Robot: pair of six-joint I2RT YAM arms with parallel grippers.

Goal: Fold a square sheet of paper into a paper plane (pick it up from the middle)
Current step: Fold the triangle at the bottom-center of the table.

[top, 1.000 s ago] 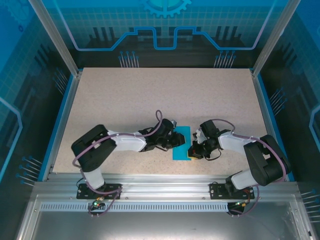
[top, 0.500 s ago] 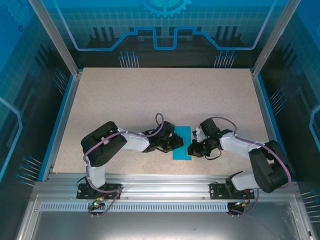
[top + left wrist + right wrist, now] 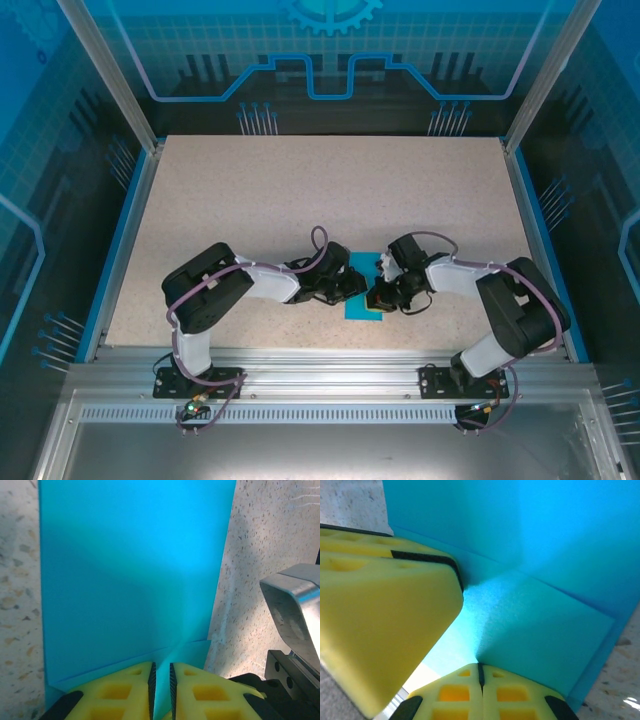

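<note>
Lower centre of the overhead view: both arms reach inward across the speckled table and meet over the teal paper sheet. The sheet lies as a narrow folded strip, its long side running up and down the frame. I see the left gripper at the strip's left edge and the right gripper at its right edge. The two are nearly touching above the paper.

Left wrist view: the sheet fills the upper left and centre, with bare tabletop along the right. At the bottom edge the yellow fingertips stand close together with a thin slit between them. One flap edge crosses just above the slit and the paper lies flat beneath it, so I read this as fingers slightly apart over the sheet. A grey metal bracket sits at the right edge.

Right wrist view: the sheet covers most of the frame, with a folded flap across the centre. At the bottom, my right gripper's fingers are pressed together with no gap. The paper lies flat under their tips and is not pinched there. One yellow finger of the left gripper occupies the left side, just beside them, its black pad edge next to the paper.
</note>
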